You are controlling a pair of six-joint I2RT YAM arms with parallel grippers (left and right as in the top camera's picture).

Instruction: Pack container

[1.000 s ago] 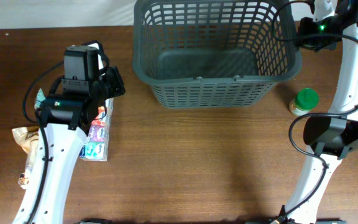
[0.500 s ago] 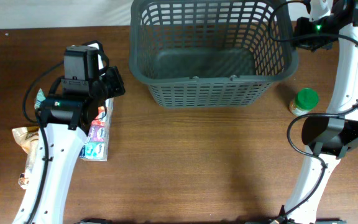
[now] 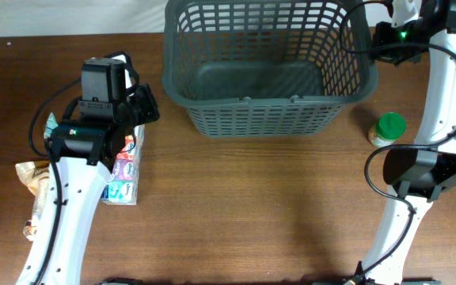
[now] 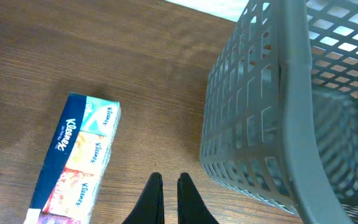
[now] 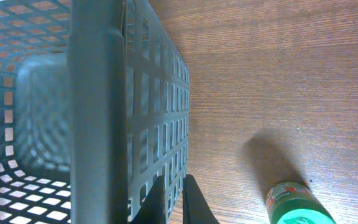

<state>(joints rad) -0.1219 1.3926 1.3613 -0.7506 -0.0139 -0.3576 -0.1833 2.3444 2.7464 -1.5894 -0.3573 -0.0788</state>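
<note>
The container (image 3: 244, 100), a large dark grey lattice basket, stands at the back middle of the table with nothing inside it. My right gripper (image 3: 378, 38) is shut and empty, and its fingertips (image 5: 158, 186) rest against the outside of the container's right wall (image 5: 160, 112). My left gripper (image 3: 150, 107) hovers left of the container, shut and empty. In the left wrist view it (image 4: 168, 178) hangs over bare wood between a Kleenex multipack (image 4: 73, 155) and the container's left wall (image 4: 241, 124).
The Kleenex multipack (image 3: 125, 162) lies partly under my left arm. A snack bag (image 3: 32, 176) and a teal packet (image 3: 51, 123) lie further left. A green-lidded jar (image 3: 389, 129) stands right of the container, also low in the right wrist view (image 5: 297, 208).
The container has slid a little to the left, and my right gripper has moved left with it against its right wall. The left arm has stayed still.
</note>
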